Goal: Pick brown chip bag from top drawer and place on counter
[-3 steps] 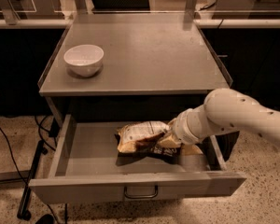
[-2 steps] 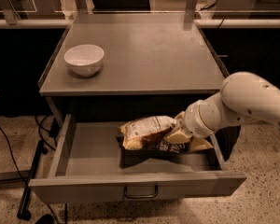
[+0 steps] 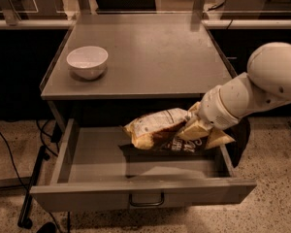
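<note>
The brown chip bag (image 3: 157, 128) hangs in the air above the open top drawer (image 3: 94, 157), its pale printed back up and a dark brown part with white lettering below. My gripper (image 3: 193, 126) is shut on the bag's right end, its pale fingers (image 3: 198, 128) pinching it. The white arm reaches in from the right. The bag is just below the front edge of the grey counter (image 3: 150, 52). The drawer is pulled out, with a small bail handle (image 3: 145, 199) on its front.
A white bowl (image 3: 87, 61) stands on the counter's left side. Black cables (image 3: 19, 159) and a stand foot lie on the speckled floor at the left. Railings and posts run behind the counter.
The gripper has lifted the chip bag up off the drawer floor and a little to the right; the arm has risen with it.
</note>
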